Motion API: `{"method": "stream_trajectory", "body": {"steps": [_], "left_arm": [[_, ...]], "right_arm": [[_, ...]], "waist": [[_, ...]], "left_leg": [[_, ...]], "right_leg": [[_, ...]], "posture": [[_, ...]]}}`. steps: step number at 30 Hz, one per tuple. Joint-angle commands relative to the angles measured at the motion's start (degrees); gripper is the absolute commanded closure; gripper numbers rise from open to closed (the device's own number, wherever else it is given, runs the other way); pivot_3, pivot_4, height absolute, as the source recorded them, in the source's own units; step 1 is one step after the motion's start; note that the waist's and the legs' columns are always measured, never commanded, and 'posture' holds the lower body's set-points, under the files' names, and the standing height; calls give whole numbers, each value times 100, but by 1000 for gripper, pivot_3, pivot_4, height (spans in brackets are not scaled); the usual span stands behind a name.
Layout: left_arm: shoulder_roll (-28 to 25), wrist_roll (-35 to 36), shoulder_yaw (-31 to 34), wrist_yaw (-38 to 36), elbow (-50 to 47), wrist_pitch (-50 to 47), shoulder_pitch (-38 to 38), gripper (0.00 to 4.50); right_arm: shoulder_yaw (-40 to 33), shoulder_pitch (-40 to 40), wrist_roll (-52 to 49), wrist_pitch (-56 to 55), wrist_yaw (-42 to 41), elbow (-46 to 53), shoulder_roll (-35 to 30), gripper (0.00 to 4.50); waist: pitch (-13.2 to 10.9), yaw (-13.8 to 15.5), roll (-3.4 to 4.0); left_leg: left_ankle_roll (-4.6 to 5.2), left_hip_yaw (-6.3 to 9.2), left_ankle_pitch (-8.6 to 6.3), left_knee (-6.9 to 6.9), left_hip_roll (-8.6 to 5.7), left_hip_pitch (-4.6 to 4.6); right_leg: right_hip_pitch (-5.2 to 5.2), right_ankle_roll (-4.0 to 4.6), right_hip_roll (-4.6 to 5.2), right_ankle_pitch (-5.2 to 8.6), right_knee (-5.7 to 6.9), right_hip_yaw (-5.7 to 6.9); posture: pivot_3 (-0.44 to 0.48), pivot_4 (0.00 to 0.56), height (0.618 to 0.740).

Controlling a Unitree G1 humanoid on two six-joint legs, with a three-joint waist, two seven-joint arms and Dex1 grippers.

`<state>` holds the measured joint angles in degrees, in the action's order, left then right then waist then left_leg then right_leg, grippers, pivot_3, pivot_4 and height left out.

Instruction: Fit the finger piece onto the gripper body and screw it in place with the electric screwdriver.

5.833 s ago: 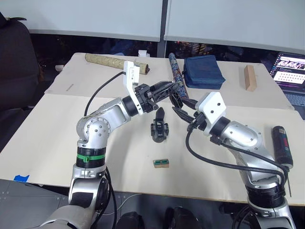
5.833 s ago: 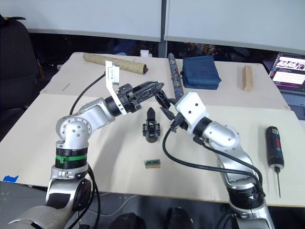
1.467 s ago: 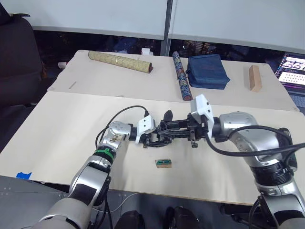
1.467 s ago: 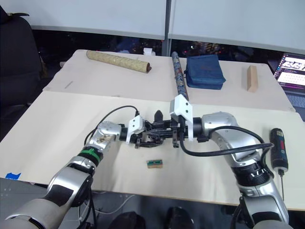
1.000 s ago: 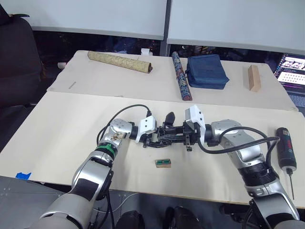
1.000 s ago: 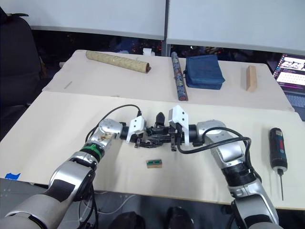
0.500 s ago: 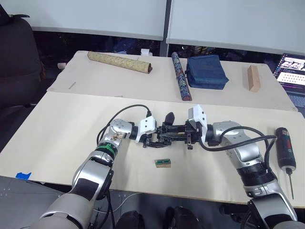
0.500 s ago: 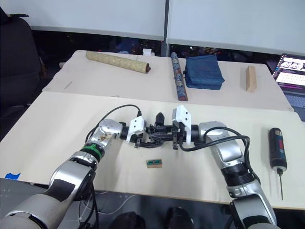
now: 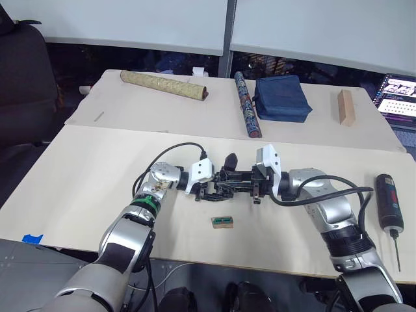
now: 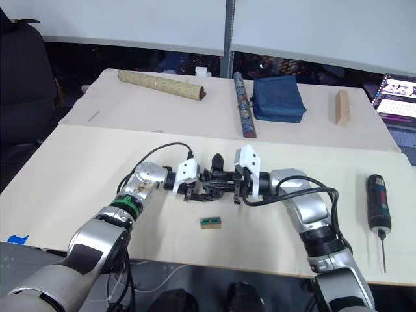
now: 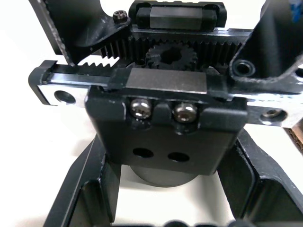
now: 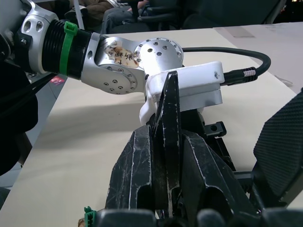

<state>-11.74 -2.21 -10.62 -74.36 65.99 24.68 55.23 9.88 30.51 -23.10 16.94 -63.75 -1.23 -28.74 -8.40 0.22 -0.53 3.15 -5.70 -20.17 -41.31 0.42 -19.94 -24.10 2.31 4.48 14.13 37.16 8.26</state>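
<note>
Grippers are meeting: left gripper (image 9: 209, 183) is gripping the gripper body (image 9: 226, 180), right gripper (image 12: 166, 142) is pinching the finger piece (image 12: 169, 118), and the electric screwdriver (image 9: 388, 201) is lying unused.

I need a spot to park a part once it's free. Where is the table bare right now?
Bare: the near table stretch outboard of the left gripper, and the patch between the right gripper and the electric screwdriver. Crowded: the middle, where both grippers meet at the gripper body above a small green part.
</note>
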Motion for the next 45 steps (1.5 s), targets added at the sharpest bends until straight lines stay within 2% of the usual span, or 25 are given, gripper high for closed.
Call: {"method": "stream_trajectory", "body": {"steps": [1, 11, 16, 20, 30, 34, 45], "left_arm": [[2, -40, 25, 11, 9, -10, 109, 2199], [78, -64, 20, 89, -17, -66, 183, 2199], [70, -59, 44, 62, -19, -99, 223, 2199], [55, -55, 63, 60, -12, -120, 245, 2199], [40, -81, 105, 93, 18, -144, 273, 2199], [66, -111, 121, 85, 14, -152, 272, 2199], [84, -123, 128, 114, 44, -143, 280, 2199]], "right_arm": [[59, -333, 318, -66, -35, -250, -216, 4130], [326, -299, 536, -299, -195, -946, -169, 4130], [607, 46, 557, 384, -309, -1043, -220, 4130], [699, 72, 766, 370, -106, -1189, -207, 4130], [696, -486, 943, 327, 496, -772, -354, 4131], [700, -355, 940, 363, 485, -890, -411, 4131], [610, -331, 624, 480, 264, -570, -475, 4131]], "waist": [[0, 6, 0], [3, 8, 1], [6, 4, 2], [13, -2, 0], [57, -19, -5], [57, -27, -5], [57, -19, -5]], "left_leg": [[0, 2, 0, 0, 0, 0], [0, 9, 0, -8, 0, 4], [0, 12, 0, -17, 2, 9], [0, 15, 0, -21, 7, 8], [0, 22, 0, -27, 15, 26], [0, 26, -1, -3, 19, 73], [1, 26, -1, 1, 19, 75]], "right_leg": [[1, 0, 0, 0, -1, 1], [12, 0, 0, 0, 0, 5], [18, 0, 3, 0, 0, 4], [20, 0, 2, 0, 0, 6], [43, 0, 5, 0, -2, 0], [91, -1, 8, 1, -16, -17], [91, -1, 36, 1, -16, -32]], "posture": [[0, 150, 740], [0, 150, 740], [0, 150, 740], [0, 150, 740], [0, 150, 740], [0, 150, 740], [0, 150, 740]]}}
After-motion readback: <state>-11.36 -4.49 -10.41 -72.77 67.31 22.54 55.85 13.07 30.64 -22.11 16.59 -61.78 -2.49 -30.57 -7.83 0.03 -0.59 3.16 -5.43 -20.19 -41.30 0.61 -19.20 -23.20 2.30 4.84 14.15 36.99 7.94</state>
